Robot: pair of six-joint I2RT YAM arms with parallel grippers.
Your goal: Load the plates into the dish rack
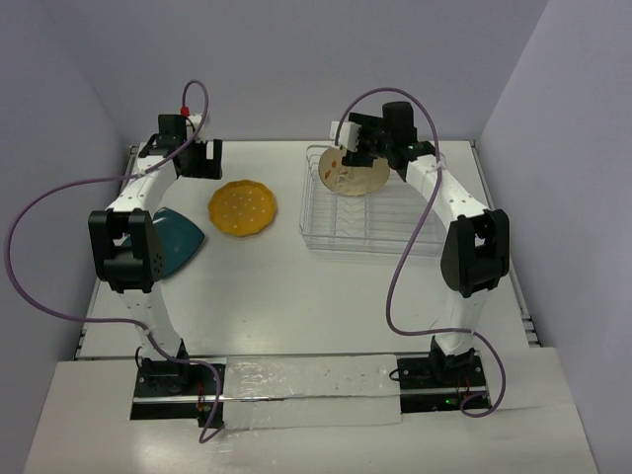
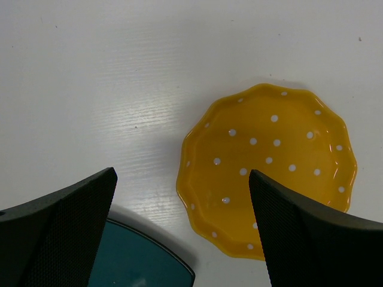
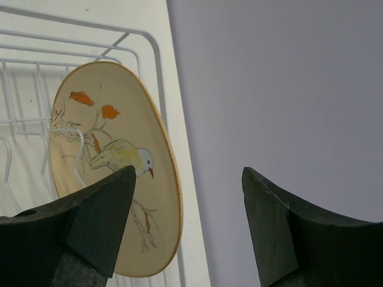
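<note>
Cream plate (image 3: 114,119) just beside right hand (image 3: 187,179)

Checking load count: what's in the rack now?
One cream plate, standing on edge at the rack's far-left corner. The other visible slots hold nothing. The right arm covers part of the far-right side, so that bit can't be checked.

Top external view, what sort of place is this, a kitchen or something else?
Probably a robot lab test cell, not a kitchen: bare grey walls around a white table, two arms bolted at its near edge, a lone dish rack and three plates.
</note>
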